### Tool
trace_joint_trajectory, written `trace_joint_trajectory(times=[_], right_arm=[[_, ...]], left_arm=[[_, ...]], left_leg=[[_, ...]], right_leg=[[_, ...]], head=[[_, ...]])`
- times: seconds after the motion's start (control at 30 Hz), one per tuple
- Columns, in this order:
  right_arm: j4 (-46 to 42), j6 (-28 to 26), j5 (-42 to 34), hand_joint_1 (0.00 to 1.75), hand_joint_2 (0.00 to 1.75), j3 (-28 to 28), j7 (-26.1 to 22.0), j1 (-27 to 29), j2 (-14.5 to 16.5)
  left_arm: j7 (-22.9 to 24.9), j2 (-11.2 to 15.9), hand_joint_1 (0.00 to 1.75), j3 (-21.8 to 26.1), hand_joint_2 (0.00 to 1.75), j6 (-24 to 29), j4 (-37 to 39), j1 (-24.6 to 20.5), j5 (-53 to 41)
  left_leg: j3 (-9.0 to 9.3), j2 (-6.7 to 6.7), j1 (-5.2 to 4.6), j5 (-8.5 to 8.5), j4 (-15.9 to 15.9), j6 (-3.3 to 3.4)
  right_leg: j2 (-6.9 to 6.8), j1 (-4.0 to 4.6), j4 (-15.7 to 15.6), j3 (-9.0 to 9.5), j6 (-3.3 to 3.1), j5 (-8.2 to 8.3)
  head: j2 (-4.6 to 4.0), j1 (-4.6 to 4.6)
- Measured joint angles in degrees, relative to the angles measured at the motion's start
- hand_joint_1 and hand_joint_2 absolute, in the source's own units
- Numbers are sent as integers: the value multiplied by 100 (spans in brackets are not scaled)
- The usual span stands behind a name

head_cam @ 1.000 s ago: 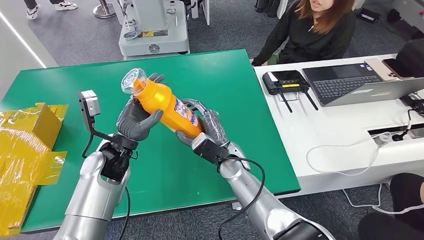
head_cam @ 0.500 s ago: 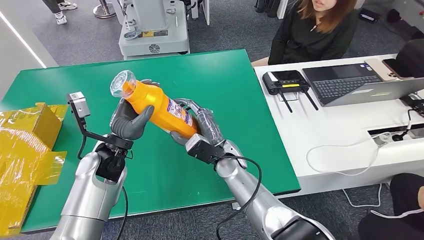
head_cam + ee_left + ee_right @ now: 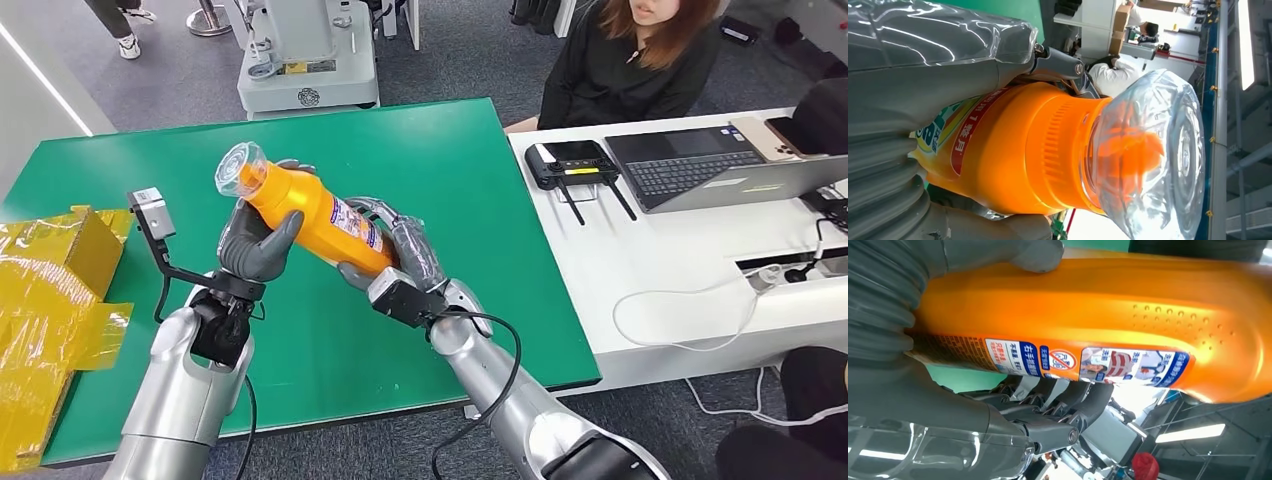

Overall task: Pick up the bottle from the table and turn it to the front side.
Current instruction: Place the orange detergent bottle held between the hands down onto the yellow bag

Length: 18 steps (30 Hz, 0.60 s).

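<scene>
The orange bottle's (image 3: 318, 218) base sits hidden inside the right hand (image 3: 395, 258) — its label print is too small to read from the head view.

two silver arms (image 3: 190, 390) with black cables. grey hands: left hand (image 3: 255, 245), right hand (image 3: 400, 262), ribbed covers. a small camera (image 3: 148, 212) on a black bracket.

Bottle (image 3: 305, 205) slightly farther left, cap end still high.

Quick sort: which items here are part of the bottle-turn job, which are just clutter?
In the job:
orange bottle, held off the green table
left hand, gripping near the cap end
right hand, gripping the base end

Lying about:
yellow packaging
laptop
black router
</scene>
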Motion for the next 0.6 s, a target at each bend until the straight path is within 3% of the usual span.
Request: trace_joint_trajectory(times=[0.07, 0.6], right_arm=[[-31, 5, -68, 0, 175, 3, -11, 14, 0], [-228, -150, -292, 0, 175, 15, -44, 157, -2]], left_arm=[[-13, 13, 175, 0, 175, 33, -58, 32, -25], [-92, 20, 175, 0, 175, 51, -110, 140, -54]], left_leg=[[0, 0, 0, 0, 0, 0], [0, 1, 0, 0, 1, 0]], right_leg=[[0, 0, 0, 0, 0, 0], [1, 0, -1, -1, 0, 0]], head=[[0, 0], [0, 0]])
